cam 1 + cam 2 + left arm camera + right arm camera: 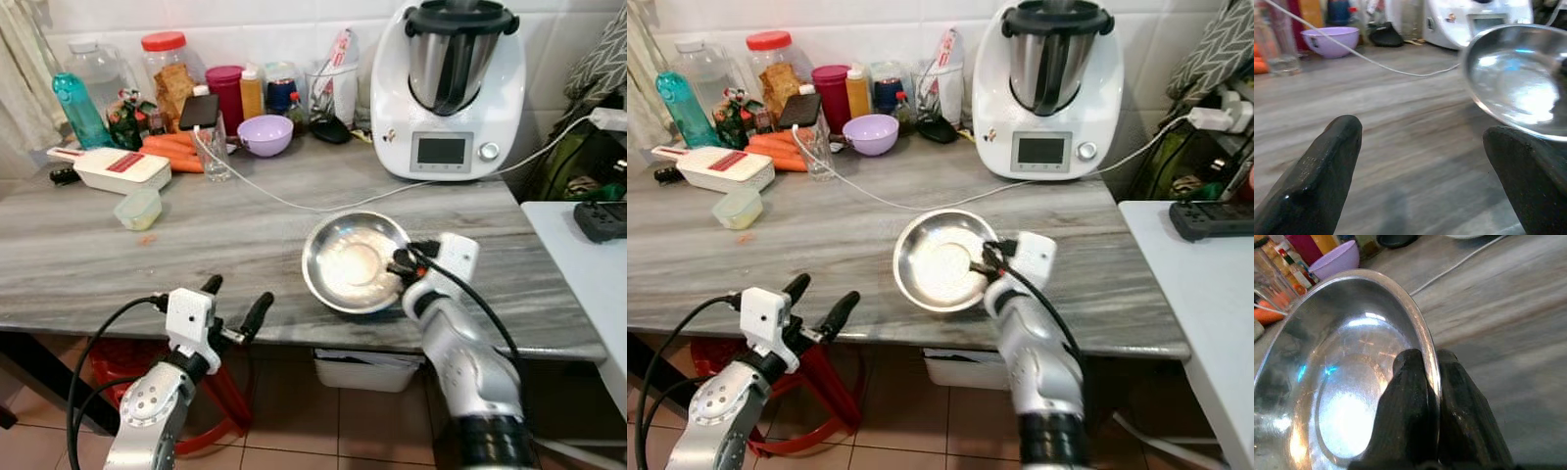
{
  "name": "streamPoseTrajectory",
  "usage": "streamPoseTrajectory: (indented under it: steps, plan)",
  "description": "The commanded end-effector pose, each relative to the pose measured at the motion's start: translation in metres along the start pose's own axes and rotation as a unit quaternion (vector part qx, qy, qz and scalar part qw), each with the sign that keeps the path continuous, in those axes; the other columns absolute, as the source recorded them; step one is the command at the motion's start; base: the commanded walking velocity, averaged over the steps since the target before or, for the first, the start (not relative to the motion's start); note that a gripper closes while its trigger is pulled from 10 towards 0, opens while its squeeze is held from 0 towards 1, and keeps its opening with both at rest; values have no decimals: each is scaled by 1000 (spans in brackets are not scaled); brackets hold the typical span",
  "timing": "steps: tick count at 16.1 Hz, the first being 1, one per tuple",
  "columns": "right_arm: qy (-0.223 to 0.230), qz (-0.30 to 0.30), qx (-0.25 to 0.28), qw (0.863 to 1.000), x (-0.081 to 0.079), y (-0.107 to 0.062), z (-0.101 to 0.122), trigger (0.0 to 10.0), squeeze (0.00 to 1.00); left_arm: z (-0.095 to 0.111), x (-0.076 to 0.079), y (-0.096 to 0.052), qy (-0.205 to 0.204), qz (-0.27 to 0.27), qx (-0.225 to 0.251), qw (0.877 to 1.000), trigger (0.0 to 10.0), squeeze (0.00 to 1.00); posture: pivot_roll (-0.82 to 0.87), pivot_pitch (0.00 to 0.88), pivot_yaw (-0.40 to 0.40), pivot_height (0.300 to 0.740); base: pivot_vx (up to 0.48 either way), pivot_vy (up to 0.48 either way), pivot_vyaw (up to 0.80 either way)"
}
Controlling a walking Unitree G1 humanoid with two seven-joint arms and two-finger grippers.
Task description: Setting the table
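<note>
- Grey counter (196, 245): white kitchen machine (449, 93) at the back, near the wall.
- Steel bowl (348, 262): near the counter's front edge, tilted.
- Right gripper (403, 262): fingers (1408, 396) closed on the bowl's rim, one inside, one outside.
- Left gripper (235, 301): fingers spread wide, holding nothing, at the counter's front edge, apart from the bowl.

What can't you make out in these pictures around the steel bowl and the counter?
- Steel bowl: whether it rests on the counter or is lifted; the right gripper, pinching its rim, covers that edge.
- Jars at the wall: labels too small in the eye views.
- Purple bowl: blurred in the left wrist view.
</note>
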State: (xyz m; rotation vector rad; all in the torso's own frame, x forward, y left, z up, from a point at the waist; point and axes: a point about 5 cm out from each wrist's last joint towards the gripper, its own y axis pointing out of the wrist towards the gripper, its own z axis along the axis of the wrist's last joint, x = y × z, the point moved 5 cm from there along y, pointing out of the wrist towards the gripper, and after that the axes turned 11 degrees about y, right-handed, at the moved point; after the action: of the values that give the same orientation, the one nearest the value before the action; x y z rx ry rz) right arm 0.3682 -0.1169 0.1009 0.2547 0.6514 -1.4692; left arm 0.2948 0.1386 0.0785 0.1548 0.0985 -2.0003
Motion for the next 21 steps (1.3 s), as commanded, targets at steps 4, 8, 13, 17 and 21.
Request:
streamPoseTrajectory:
  steps: [4, 8, 13, 17, 21]
  plan:
    - [9, -17, -27, 999, -7, 15, -4, 10000, 0, 3, 4, -2, 2, -27, 3, 1000, 10000, 0, -70, 0, 63, 740, 0, 0, 0]
    - [15, -15, -41, 999, -14, 23, -12, 10000, 0, 3, 5, 1, 3, -37, 6, 999, 10000, 0, -66, 0, 61, 740, 0, 0, 0]
    - [38, -22, -27, 999, -10, 27, -7, 10000, 1000, 4, 9, 3, 4, -56, 9, 998, 10000, 0, -66, 0, 62, 740, 0, 0, 0]
    - [37, -18, -22, 999, -7, 27, -5, 10000, 1000, 4, 14, 4, 5, -61, 11, 998, 10000, 0, -71, 0, 60, 740, 0, 0, 0]
    - [34, -14, -33, 999, -2, 24, -10, 10000, 1000, 5, 17, 5, 8, -65, 13, 998, 10000, 0, -72, 0, 60, 740, 0, 0, 0]
